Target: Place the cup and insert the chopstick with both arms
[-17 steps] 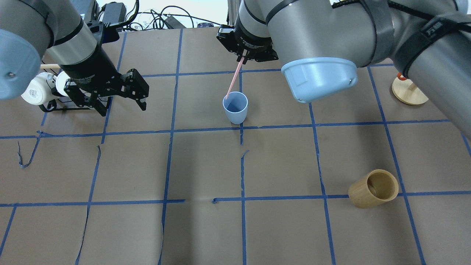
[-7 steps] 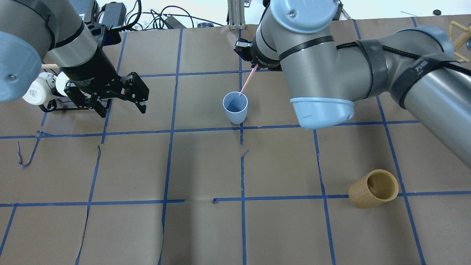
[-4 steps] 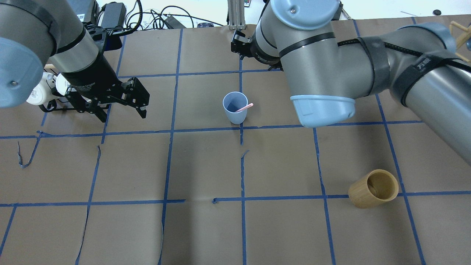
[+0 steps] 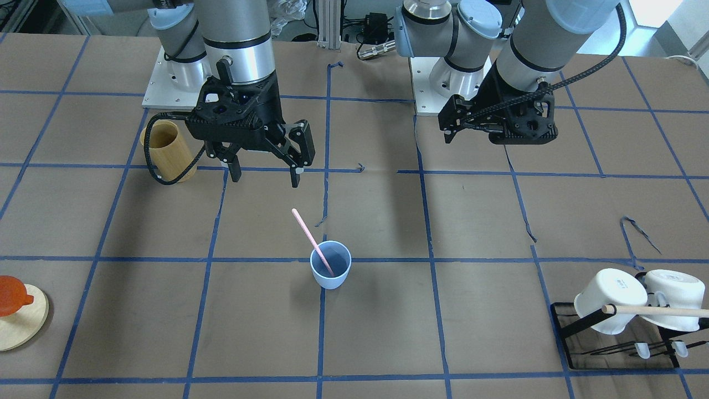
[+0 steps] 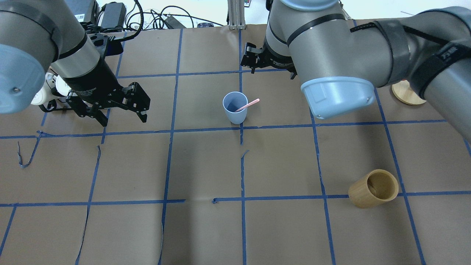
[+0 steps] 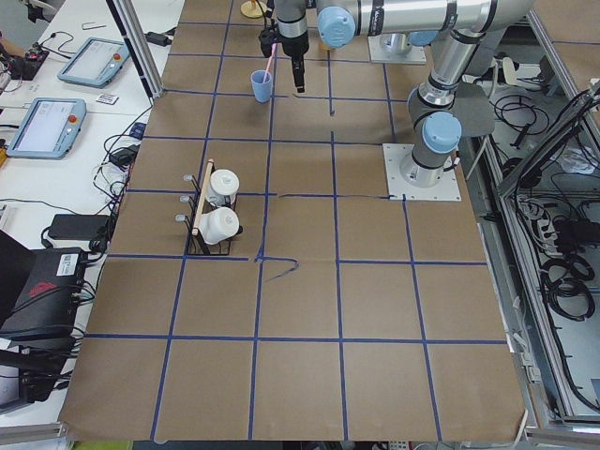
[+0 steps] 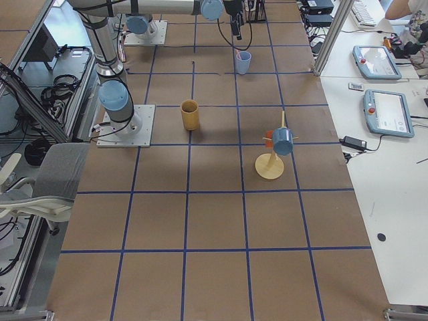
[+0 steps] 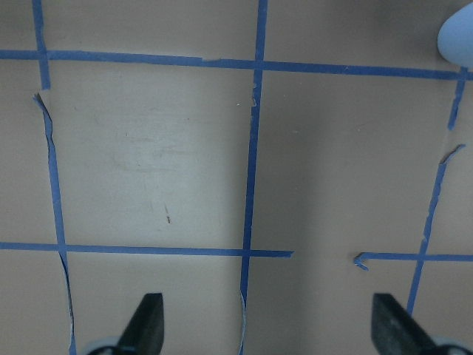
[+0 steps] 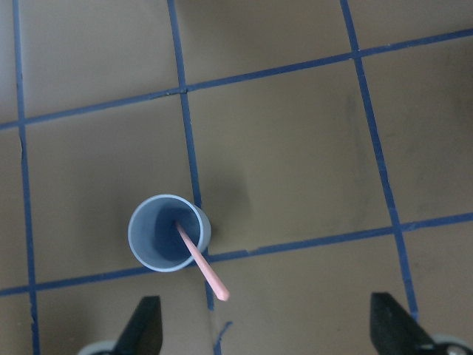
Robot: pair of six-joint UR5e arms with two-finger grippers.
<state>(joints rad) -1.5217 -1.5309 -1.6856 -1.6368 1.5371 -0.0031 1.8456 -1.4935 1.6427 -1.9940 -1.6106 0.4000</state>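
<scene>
The light blue cup [image 5: 234,108] stands upright near the table's middle; it also shows in the front view [image 4: 330,271] and the right wrist view [image 9: 168,233]. The pink chopstick [image 5: 248,105] stands in it, leaning on the rim, its upper end sticking out toward the right arm's side [image 4: 311,238] [image 9: 203,265]. My right gripper [image 4: 266,174] is open and empty, above and apart from the cup [image 9: 270,325]. My left gripper [image 5: 121,117] is open and empty, well to the cup's left [image 8: 271,325]; only the cup's edge [image 8: 458,37] shows there.
A tan bamboo cylinder [image 5: 373,188] stands on the right arm's side. A black rack with white mugs and a wooden rod [image 4: 626,310] is behind my left gripper. A wooden stand on a round base [image 4: 16,316] holds an orange piece at the far right.
My right gripper let go of the chopstick, which dropped into the cup and now leans on its rim. The right gripper drew back from the cup. The left arm shifted slightly.
</scene>
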